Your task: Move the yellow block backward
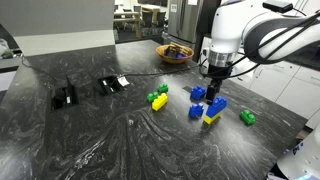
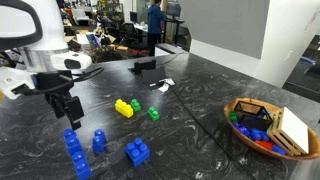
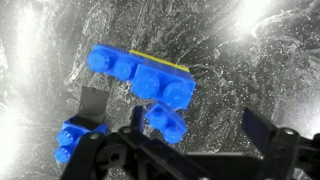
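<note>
The yellow block (image 1: 159, 102) lies alone on the dark marble table, also seen in an exterior view (image 2: 124, 108), with small green bricks (image 1: 162, 90) (image 2: 135, 104) right beside it. My gripper (image 1: 213, 86) (image 2: 65, 112) is open and empty. It hangs over a group of blue bricks (image 1: 197, 93), well apart from the yellow block. In the wrist view the open gripper (image 3: 175, 118) is above a blue brick joined to a yellow one (image 3: 140, 72) and a small blue brick (image 3: 165, 122). The yellow block is out of the wrist view.
A wooden bowl (image 1: 175, 52) (image 2: 240, 108) holding toys stands at the table's far side. Two black objects (image 1: 65, 97) (image 1: 112, 84) lie on the table. More blue bricks (image 2: 137, 151) (image 2: 99, 140) and a green brick (image 1: 247, 117) lie near the gripper.
</note>
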Available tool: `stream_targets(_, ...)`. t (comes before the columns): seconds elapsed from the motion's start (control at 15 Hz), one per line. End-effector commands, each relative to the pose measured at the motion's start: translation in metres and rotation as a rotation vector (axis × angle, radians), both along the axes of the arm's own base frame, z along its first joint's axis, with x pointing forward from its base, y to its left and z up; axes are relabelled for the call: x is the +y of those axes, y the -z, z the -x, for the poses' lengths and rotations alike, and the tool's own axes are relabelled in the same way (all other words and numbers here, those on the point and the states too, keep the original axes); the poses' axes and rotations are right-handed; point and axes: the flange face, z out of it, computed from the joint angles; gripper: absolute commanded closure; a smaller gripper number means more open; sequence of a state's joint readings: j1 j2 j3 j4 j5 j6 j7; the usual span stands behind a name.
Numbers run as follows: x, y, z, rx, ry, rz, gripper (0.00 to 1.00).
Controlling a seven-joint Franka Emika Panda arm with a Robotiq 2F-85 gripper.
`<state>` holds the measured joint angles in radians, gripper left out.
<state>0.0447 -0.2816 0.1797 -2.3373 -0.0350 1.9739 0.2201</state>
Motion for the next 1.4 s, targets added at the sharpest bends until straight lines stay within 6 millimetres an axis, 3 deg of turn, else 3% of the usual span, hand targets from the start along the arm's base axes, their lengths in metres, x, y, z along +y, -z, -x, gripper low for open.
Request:
stream_targets(0.0,0.000,0.000,0.000,0.001,0.000,0.000,0.00)
stream_targets(0.33,-0.011,0.000,-0.034,-0.003,0.153,0.016,0.00)
stream_targets(0.53,-0.008,0.002,-0.074,-0.011,0.182,0.038,0.00)
stream_targets(0.8,0.010,-0.007,-0.131,-0.085,0.222,0.033,0.00)
stream_targets(0.87,0.003,-0.004,-0.112,-0.071,0.196,0.024,0.00)
stream_targets(0.93,0.006,-0.003,-0.120,-0.074,0.199,0.021,0.00)
stream_targets(1.33,0.004,-0.001,-0.117,-0.069,0.201,0.024,0.00)
